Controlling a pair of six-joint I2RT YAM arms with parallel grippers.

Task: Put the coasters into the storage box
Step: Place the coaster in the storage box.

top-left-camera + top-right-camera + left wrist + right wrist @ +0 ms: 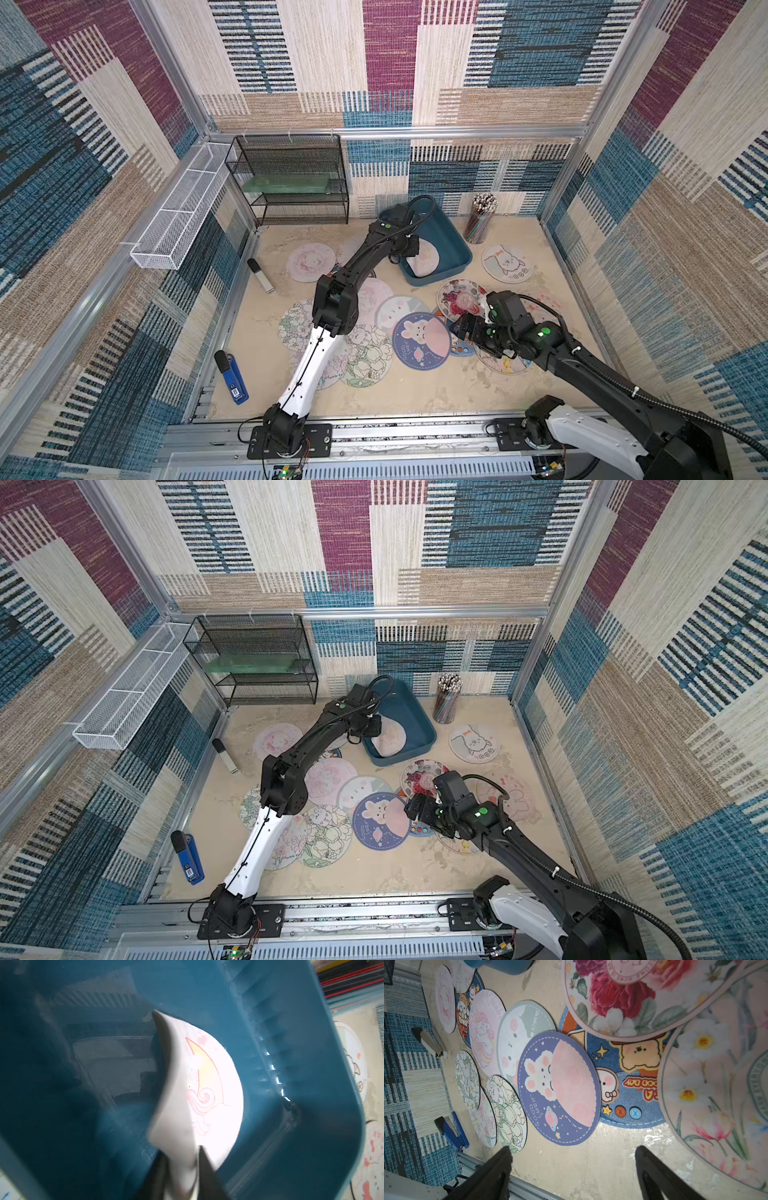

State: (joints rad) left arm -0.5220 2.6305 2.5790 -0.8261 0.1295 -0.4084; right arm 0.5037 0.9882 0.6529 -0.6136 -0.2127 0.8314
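Observation:
The teal storage box (457, 245) (424, 729) stands at the back of the table. My left gripper (409, 249) (182, 1150) hangs inside it. Its jaws are parted a little, and the rim of a bent pale pink coaster (214, 1084) (426, 262) still lies between them, blurred, leaning on the box floor. Several other coasters lie spread over the table, among them a purple rabbit coaster (422, 340) (560, 1088) and a rose one (459, 297). My right gripper (461, 328) (573, 1148) hovers wide open over bare table next to the purple one, holding nothing.
A black mesh rack (291, 178) and a white wire tray (183, 208) stand at the back left. A cup of pencils (480, 218) is right of the box. A blue stapler (235, 378) and a grey stapler (261, 275) lie along the left edge.

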